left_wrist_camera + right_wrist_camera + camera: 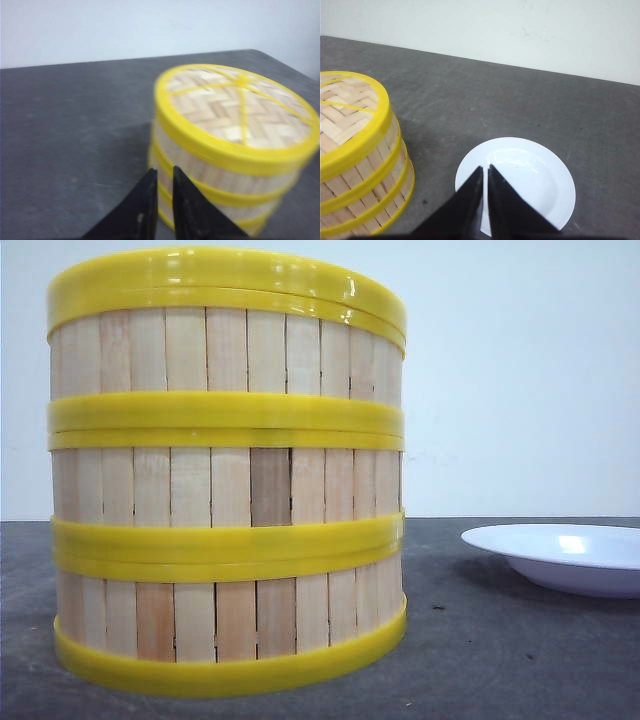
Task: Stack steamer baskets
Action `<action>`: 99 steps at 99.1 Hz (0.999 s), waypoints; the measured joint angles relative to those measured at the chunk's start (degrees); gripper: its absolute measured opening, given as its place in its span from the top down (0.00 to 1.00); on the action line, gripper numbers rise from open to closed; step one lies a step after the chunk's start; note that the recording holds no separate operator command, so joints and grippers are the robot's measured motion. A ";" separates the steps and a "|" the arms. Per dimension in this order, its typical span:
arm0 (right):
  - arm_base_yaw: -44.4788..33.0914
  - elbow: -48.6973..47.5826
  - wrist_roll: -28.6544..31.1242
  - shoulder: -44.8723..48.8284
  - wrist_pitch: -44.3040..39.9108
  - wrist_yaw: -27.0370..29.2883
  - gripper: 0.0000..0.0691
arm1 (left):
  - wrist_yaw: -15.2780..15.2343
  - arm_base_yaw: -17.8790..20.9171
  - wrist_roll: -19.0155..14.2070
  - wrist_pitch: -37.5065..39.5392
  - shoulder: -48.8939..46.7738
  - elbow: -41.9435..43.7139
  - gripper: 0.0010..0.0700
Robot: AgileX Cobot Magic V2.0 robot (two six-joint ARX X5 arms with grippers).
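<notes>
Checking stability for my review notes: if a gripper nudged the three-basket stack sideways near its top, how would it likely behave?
The steamer basket stack would probably slide or shed its upper tiers rather than move as one, since the baskets look merely set on each other and the yellow rims sit slightly offset. The woven lid likely shifts first. Thin wooden slats suggest it is light, so it should skid easily on the table.
</notes>
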 joint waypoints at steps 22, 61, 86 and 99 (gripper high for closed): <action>0.00 0.00 0.00 0.00 0.02 0.00 0.99 | -4.76 7.19 0.13 9.68 0.00 -6.97 0.97; 0.00 0.00 0.00 0.00 0.02 0.00 0.99 | -4.90 17.22 1.99 31.69 -1.99 -28.00 0.97; 0.00 0.00 0.00 0.00 0.02 0.00 0.99 | -4.90 18.86 2.62 35.78 -6.51 -37.24 0.97; 0.00 0.00 0.00 0.00 0.02 0.00 0.99 | -4.90 19.32 2.80 36.02 -7.52 -39.60 0.97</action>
